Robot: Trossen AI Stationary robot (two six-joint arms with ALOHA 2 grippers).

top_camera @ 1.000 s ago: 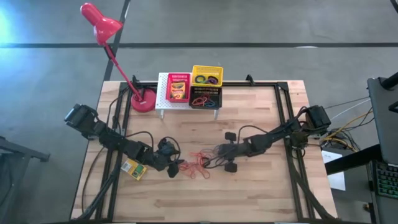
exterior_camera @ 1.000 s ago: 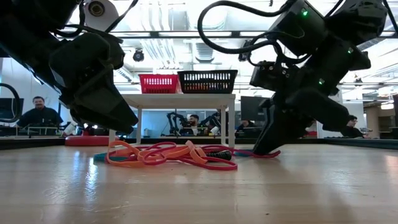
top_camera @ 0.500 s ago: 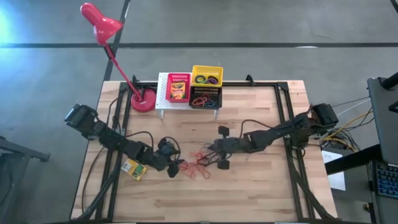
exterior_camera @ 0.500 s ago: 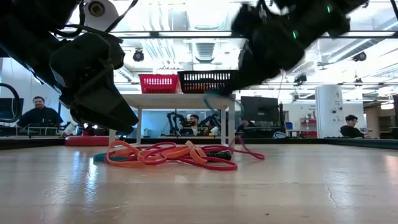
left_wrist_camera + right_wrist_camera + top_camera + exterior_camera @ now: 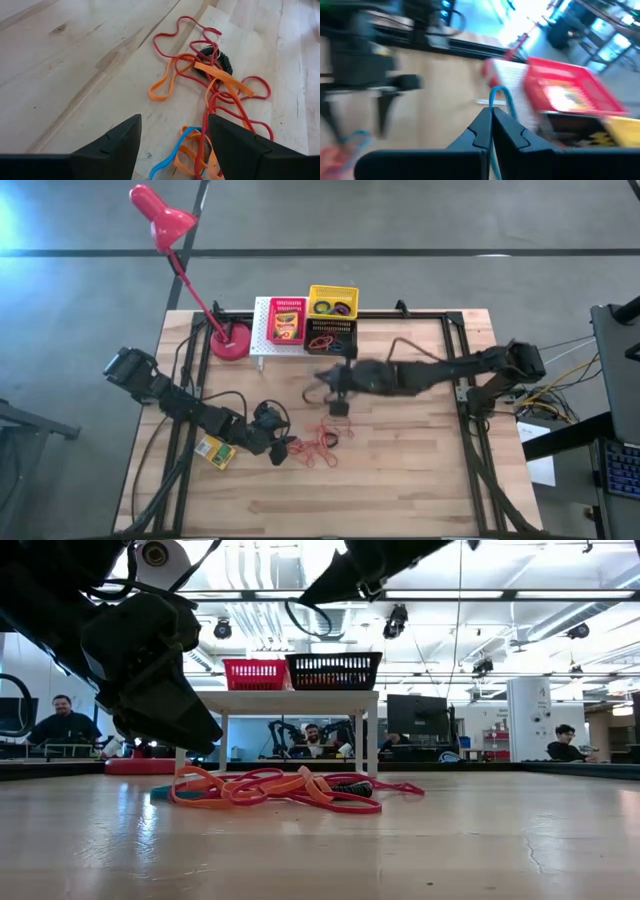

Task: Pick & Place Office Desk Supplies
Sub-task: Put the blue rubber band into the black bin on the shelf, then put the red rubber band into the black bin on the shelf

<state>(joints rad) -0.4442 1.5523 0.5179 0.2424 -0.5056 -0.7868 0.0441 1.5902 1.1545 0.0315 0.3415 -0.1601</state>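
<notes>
Nearest you, at the front-left of the bench [image 5: 400, 470], one small yellow-and-green box [image 5: 215, 451] lies flat beside the left arm, not yet put away. Just inward of it your left tool [image 5: 283, 448] hovers low at the edge of the rubber-band pile [image 5: 320, 442], its fingers parted and nothing between them. Through its wrist camera you can see what is left to sort: orange and red bands tangled together, a blue band [image 5: 172, 150] close in, and a dark ring [image 5: 216, 56] at the far side of the heap. From bench height the pile [image 5: 280, 786] reads as a low loose knot, so most of the bands are unsorted.

Farther back, your right tool [image 5: 322, 377] is lifted off the bench between the pile and the rack, fingers clenched on a thin blue band [image 5: 501, 95] that loops up from the tips. I judge this one to be in transit to the baskets.

At the far edge stands the white rack [image 5: 262, 330] with the red basket [image 5: 287, 320], which has a box in it, the yellow basket [image 5: 332, 302], which holds rings, and the black basket [image 5: 330, 337], which holds some bands. So some pieces are placed, one is in the air, and the pile and the loose box remain. The red lamp [image 5: 165, 220] at the back-left is no part of the job.
</notes>
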